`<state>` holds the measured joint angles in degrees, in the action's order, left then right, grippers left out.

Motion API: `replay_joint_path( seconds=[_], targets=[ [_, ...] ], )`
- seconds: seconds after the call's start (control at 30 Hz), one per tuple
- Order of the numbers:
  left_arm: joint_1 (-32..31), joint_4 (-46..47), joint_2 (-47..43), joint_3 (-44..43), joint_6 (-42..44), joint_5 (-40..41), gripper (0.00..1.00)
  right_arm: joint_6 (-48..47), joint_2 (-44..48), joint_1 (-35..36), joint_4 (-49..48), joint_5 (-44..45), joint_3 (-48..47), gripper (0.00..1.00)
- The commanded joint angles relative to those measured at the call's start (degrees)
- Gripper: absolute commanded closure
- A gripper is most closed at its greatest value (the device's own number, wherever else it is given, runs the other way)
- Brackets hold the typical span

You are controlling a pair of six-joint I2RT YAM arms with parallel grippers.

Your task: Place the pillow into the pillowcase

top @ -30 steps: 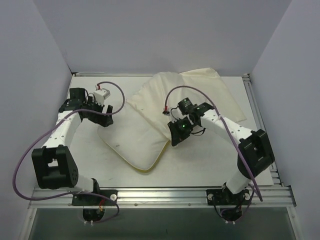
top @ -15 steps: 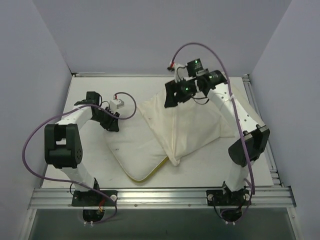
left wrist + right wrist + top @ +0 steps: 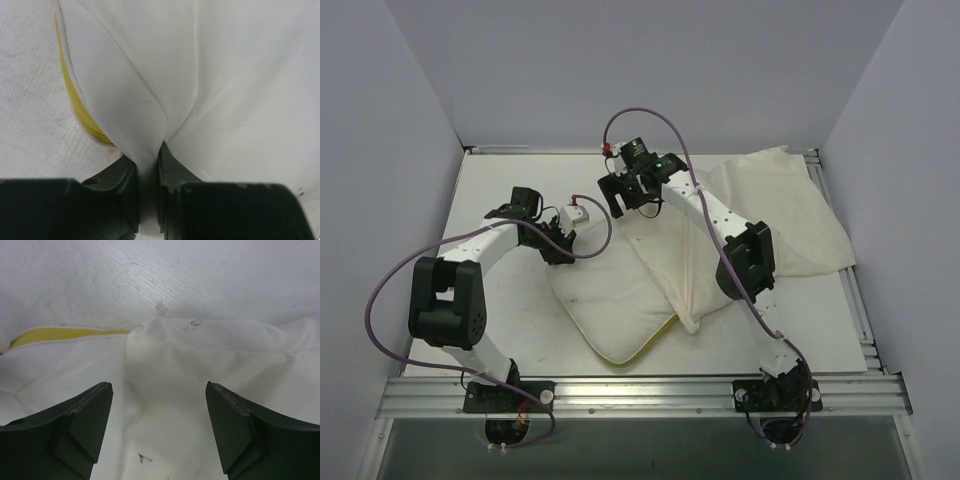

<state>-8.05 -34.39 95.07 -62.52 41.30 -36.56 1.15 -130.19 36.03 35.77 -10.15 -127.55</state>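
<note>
While the pillow [image 3: 605,300] is lying flat on the table [image 3: 500,190], my left gripper [image 3: 148,160] is pinching a fold of white cover at the pillow's far left corner. Its jaws are clenching on cloth, just beside the yellow band [image 3: 75,100]. My right gripper [image 3: 157,395] is hovering over the pillow's far edge, jaws spread wide and gripping nothing. The pillowcase [image 3: 780,205] is draping over the pillow's right side and trailing off to its far right. I cannot tell whether any of the pillow is sitting inside it.
</note>
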Motion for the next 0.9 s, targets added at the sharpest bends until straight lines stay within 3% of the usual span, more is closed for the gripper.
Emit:
replay_joint_path(
  seconds=[0.0,0.33,0.7,0.83,0.87],
  targets=[
    [-0.1,2.1,-3.1,1.4,2.6,-2.7,0.83,2.5,-0.1,0.4,-4.2,5.4,-1.3,0.23],
    [-0.5,3.0,-5.7,4.3,3.1,-2.4,0.84,1.4,-4.4,3.3,-9.8,12.6,-2.5,0.27],
    [-0.6,3.4,-5.2,4.1,2.9,-3.0,0.81,-0.3,-7.1,4.8,-9.9,8.5,-1.6,0.27],
    [-0.6,3.4,-5.1,3.9,2.8,-2.8,0.81,-1.8,-8.3,4.8,-9.1,10.0,-1.2,0.44],
    [-0.6,3.5,-5.1,3.9,2.8,-2.8,0.82,-2.3,-8.4,4.9,-9.1,11.5,-1.2,0.57]
  ],
)
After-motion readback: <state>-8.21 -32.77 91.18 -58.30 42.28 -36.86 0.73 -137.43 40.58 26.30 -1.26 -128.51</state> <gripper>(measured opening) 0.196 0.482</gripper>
